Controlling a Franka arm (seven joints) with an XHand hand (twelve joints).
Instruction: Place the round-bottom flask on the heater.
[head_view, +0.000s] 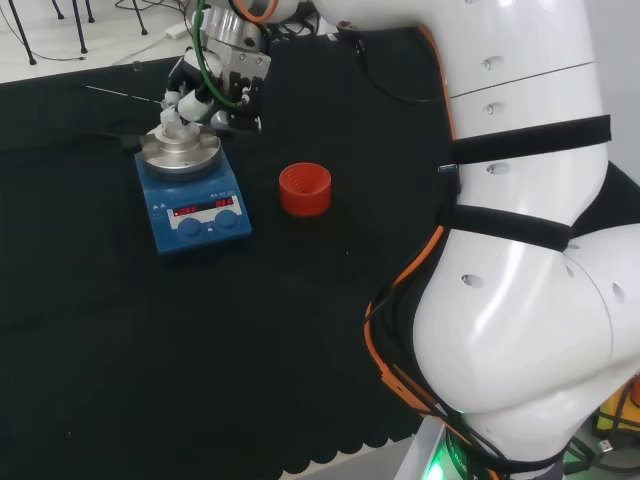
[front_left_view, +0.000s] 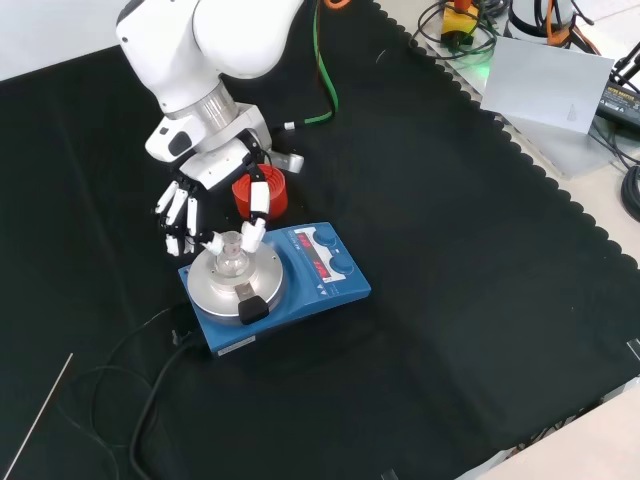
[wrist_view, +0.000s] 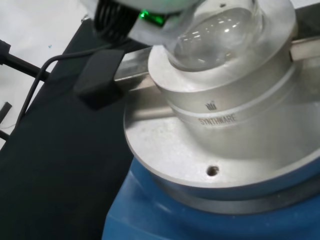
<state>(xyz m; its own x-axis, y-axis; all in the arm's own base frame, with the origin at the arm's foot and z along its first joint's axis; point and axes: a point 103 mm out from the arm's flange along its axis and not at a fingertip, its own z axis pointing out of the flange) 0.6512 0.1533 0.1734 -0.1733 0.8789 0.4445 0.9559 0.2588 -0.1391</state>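
One black-clothed bench (front_left_view: 480, 300) carries everything, and on it the blue heater (front_left_view: 300, 290) sits with its metal block facing up, its hollow shaped to cradle a rounded base. Over it reaches the hand (front_left_view: 215, 215), fingers (front_left_view: 257, 198) curled about the neck of the round-bottom flask (front_left_view: 231, 256). The wrist view shows the glass bulb nestled in the hollow, so the flask looks seated and release seems the step left. Just beyond stands the red ribbed stand (head_view: 304, 189), vacant, smaller than the heater.

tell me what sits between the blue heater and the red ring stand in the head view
Nothing: bare black cloth separates the heater from the red ring stand in the head view.
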